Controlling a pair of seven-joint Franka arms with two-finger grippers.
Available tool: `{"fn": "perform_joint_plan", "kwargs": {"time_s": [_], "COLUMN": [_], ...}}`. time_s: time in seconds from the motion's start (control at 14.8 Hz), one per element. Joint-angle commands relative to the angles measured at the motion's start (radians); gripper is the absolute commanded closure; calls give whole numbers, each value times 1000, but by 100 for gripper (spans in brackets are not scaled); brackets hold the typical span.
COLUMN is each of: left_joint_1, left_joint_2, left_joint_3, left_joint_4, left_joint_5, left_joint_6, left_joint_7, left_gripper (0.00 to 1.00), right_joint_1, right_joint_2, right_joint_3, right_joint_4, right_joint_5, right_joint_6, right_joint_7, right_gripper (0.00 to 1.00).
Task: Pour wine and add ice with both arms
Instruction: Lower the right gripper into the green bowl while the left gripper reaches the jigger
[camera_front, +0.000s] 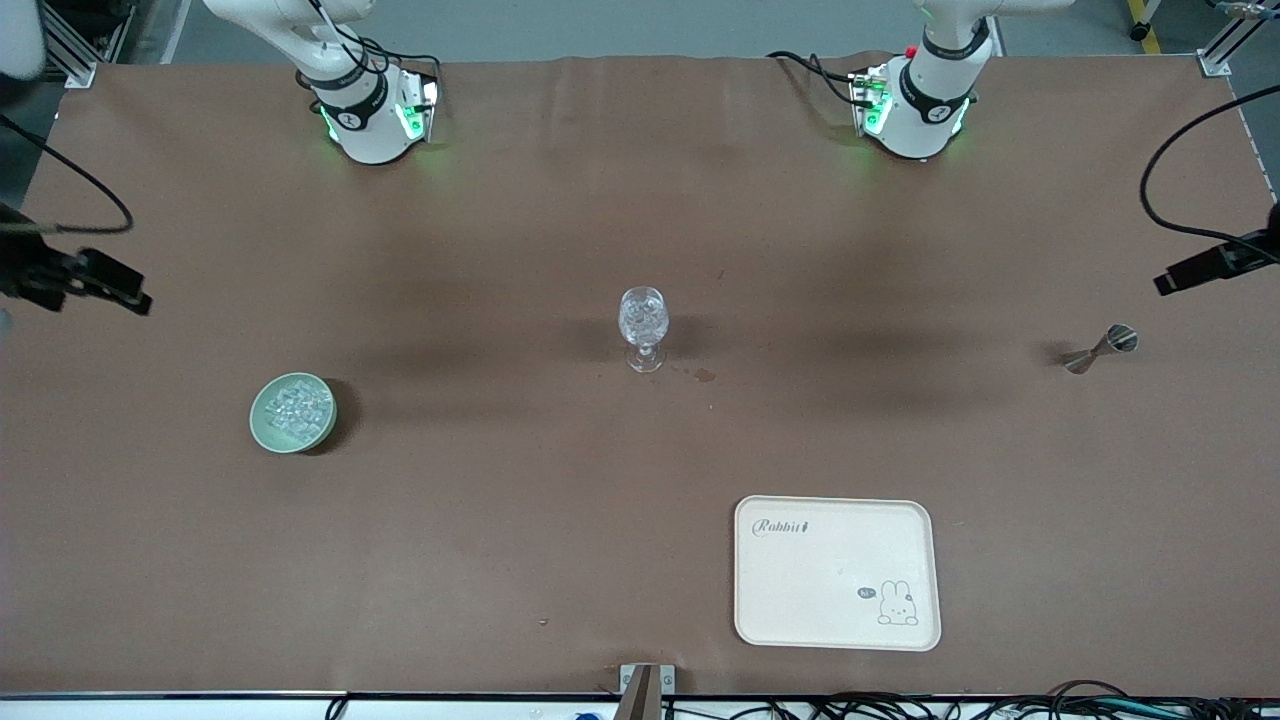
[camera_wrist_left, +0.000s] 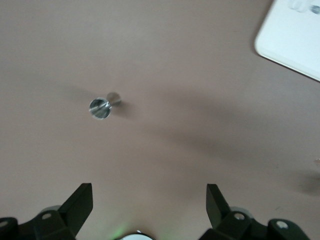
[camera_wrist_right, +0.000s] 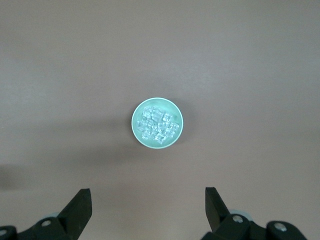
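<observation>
Task not started: both hands open, right hand (camera_wrist_right: 148, 212) hovering over pale green round bowl (camera_wrist_right: 137, 131) of clear ice cubes (camera_wrist_right: 159, 124), centre frame; left hand (camera_wrist_left: 149, 207) over small steel jigger (camera_wrist_left: 103, 105), upper left. Next: descend and grasp.

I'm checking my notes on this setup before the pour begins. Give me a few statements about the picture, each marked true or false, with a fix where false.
1. The ice lies in the green bowl. True.
2. The stemmed glass stands on the tray. False: it stands on the table, farther from the front camera than the tray.
3. The left gripper is open, above the metal jigger. True.
4. The right gripper is shut on an ice cube. False: it is open and holds nothing, high over the bowl.
5. The jigger lies toward the right arm's end. False: toward the left arm's end.
</observation>
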Motion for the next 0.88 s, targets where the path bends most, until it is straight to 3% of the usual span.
{"fn": "perform_joint_plan", "kwargs": {"time_s": [0.0, 0.14, 0.41, 0.68, 0.81], "left_joint_1": [-10, -15, -16, 10, 19], "left_joint_2": [62, 129, 378, 570, 649], "left_joint_3": [150, 271, 502, 627, 670], "left_joint_4": [6, 7, 79, 84, 84], "left_joint_5": [-88, -145, -431, -678, -736], "left_joint_6": [-16, -23, -33, -64, -99], "left_joint_7": [-14, -14, -32, -31, -31], "left_gripper": [0, 0, 0, 0, 0], "right_joint_1": [5, 5, 5, 6, 5], "right_joint_2": [32, 81, 147, 217, 230], "right_joint_3": [1, 1, 2, 2, 2], "right_joint_4": [-119, -172, -251, -321, -372], "right_joint_5": [11, 11, 11, 6, 3], "right_joint_6": [131, 217, 378, 544, 631], "right_joint_7": [-11, -9, -11, -12, -14], "right_gripper": [0, 0, 1, 3, 5]}}
